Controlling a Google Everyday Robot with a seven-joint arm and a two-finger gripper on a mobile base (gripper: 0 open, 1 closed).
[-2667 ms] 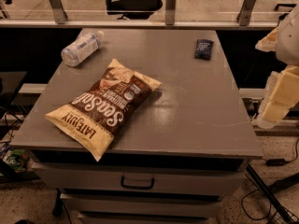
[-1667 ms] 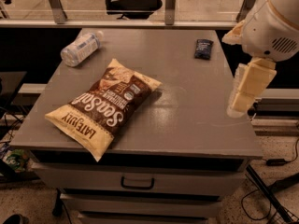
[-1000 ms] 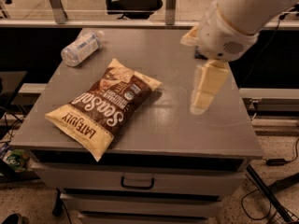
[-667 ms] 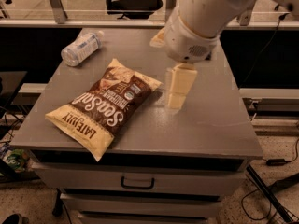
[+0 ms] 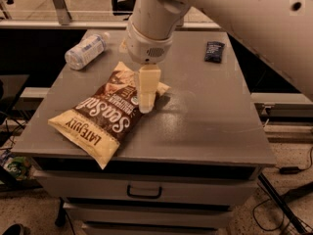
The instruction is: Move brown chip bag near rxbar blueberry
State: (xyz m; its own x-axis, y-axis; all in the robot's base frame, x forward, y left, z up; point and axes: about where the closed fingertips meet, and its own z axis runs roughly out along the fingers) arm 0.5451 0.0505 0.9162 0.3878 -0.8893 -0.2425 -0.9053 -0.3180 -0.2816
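Note:
The brown chip bag [image 5: 105, 114] lies flat on the grey table [image 5: 205, 126], slanted from front left to centre, with white "Sea Salt" lettering and a cream "LATE JULY" end toward the front. The rxbar blueberry [image 5: 214, 51], a small dark navy bar, lies at the back right of the table. My gripper [image 5: 146, 104] hangs from the cream arm over the bag's right upper edge, pointing down, at or just above the bag. It holds nothing that I can see.
A clear plastic water bottle [image 5: 87, 50] lies on its side at the back left of the table. Drawers with a handle [image 5: 144, 192] sit below the table's front edge. The arm's large link crosses the upper right of the view.
The arm has swept from the right side of the table leftward across it. The gripper now stands over the chip bag's right edge. The bag, bar and bottle have not moved.

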